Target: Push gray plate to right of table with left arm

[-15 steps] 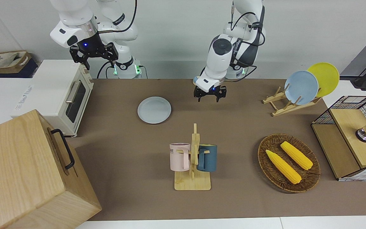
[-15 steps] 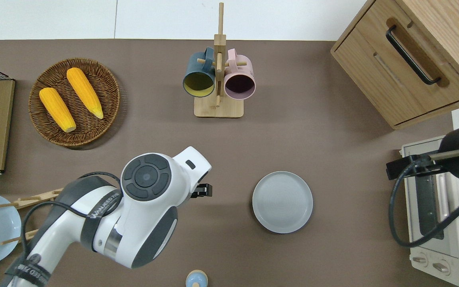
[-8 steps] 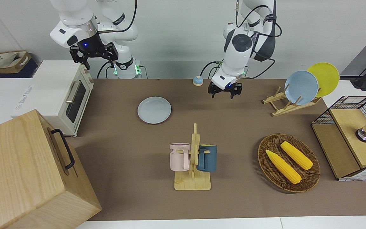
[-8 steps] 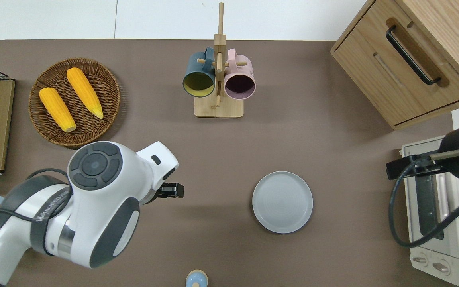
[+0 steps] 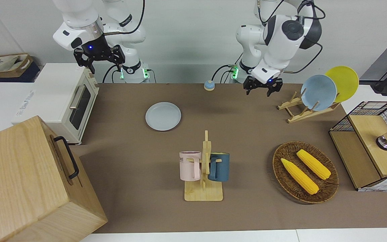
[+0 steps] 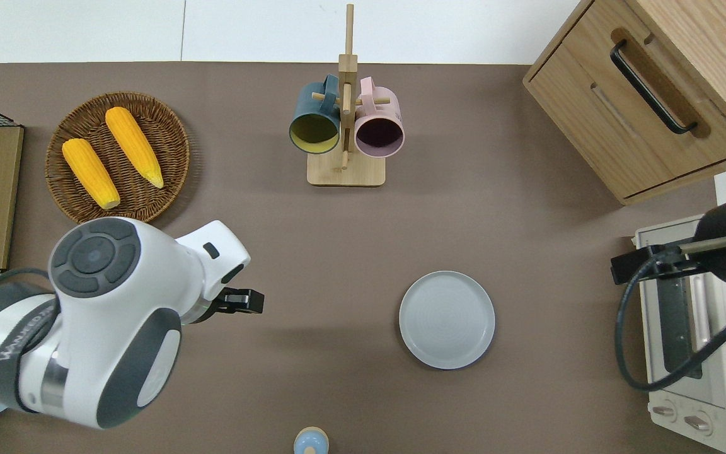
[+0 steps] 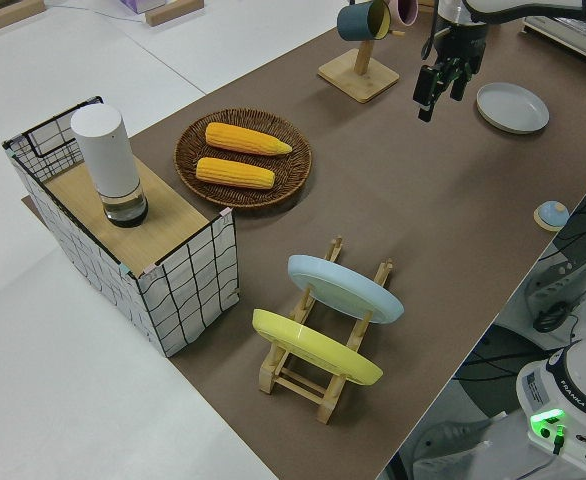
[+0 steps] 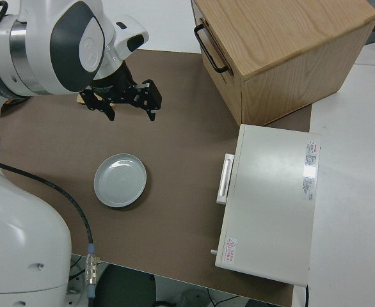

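Gray plate [image 6: 447,319] flat on table [image 6: 514,221], left tool [image 5: 259,88] largely hidden overhead.

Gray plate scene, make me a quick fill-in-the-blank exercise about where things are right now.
1. The gray plate lies flat on the ___.
2. The wicker basket holds two ears of ___.
3. The mug stand carries a blue mug and a ___ mug.
4. The left gripper touches ___.

Missing words: table; corn; pink; nothing
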